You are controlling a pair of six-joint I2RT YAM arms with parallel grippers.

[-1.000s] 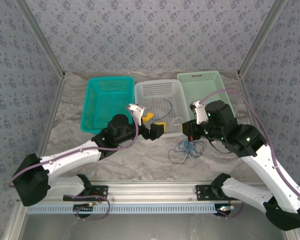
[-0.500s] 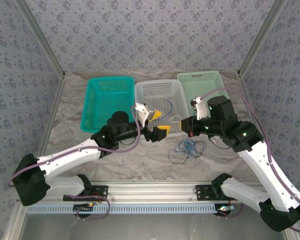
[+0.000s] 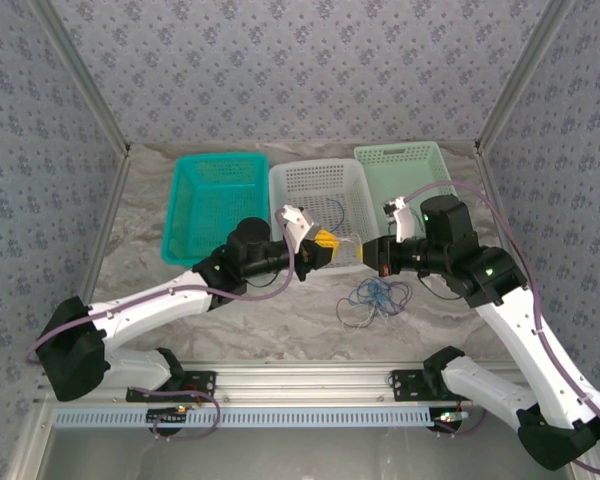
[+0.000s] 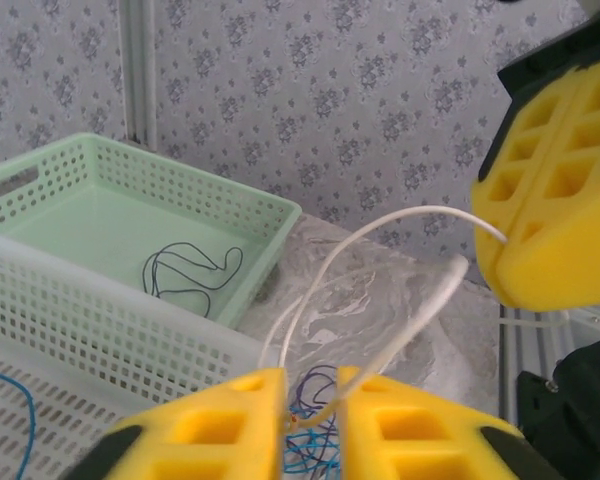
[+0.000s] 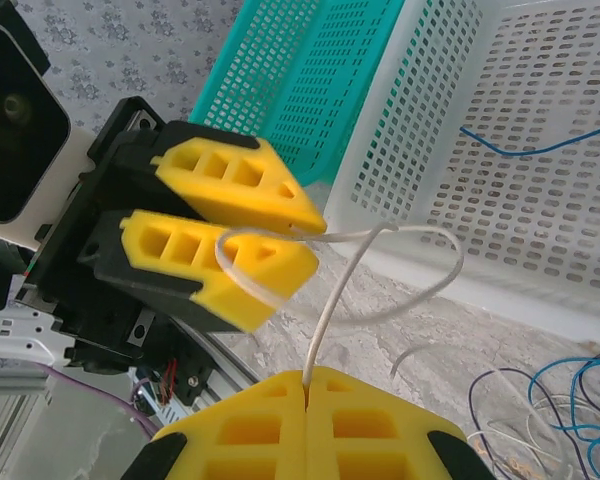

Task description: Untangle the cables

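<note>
From where I stood, three baskets sat side by side across the far half of the table (image 3: 270,325): the teal basket (image 3: 212,200) on the left, the white basket (image 3: 292,190) in the middle and the green basket (image 3: 410,152) on the right. Patterned walls closed in behind and at both sides. The open room was the bare marbled strip between the baskets and the near aluminium rail (image 3: 310,378), widest in front of the teal basket.

The left gripper (image 3: 323,243) and right gripper (image 3: 370,255) met tip to tip over the white basket's near right corner. The right was clamped and the left still closing on the pale cable (image 5: 332,305), which arched thin and stiff between them in a loose loop, lifted off the table. Below the right gripper, the tangle (image 3: 373,297) of blue, dark and pale loops lay on the table just in front of the baskets. A blue cable (image 5: 540,148) lay in the white basket and a black cable (image 4: 185,272) in the green one.
</note>
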